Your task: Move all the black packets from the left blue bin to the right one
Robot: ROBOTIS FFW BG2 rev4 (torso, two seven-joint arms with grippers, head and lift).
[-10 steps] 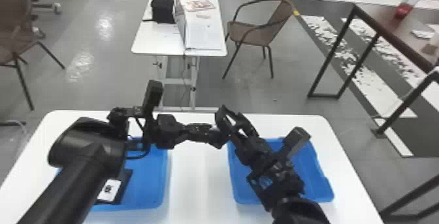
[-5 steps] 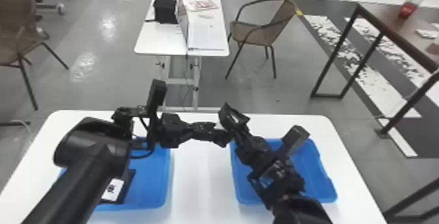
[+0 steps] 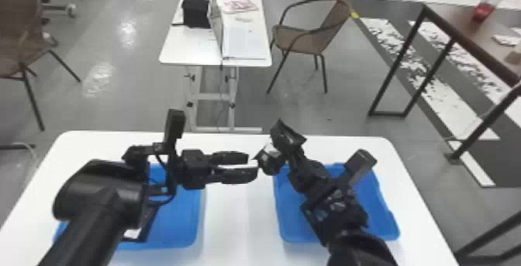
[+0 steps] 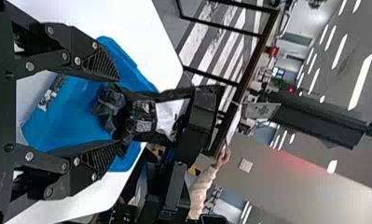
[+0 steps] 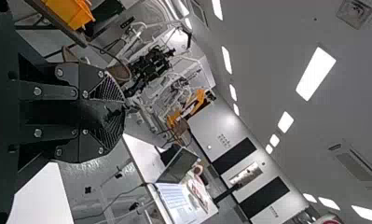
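Pointing inward, left claw (image 3: 251, 166) spread, right claw (image 3: 287, 136) angled upward, pinching a black packet (image 3: 271, 159)

The right blue bin (image 3: 378, 205) looks smooth plastic, the black packet (image 4: 142, 112) glossy and crinkled.

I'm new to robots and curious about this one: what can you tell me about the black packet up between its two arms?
The packet is black, shiny and crumpled, like thin plastic film, with silvery patches and a white label carrying dark marks. It is held up off the table, near the far inner corner of the right blue bin. The right pincer grips it. The left pincer points at it, open; whether that one touches it, I can't tell.
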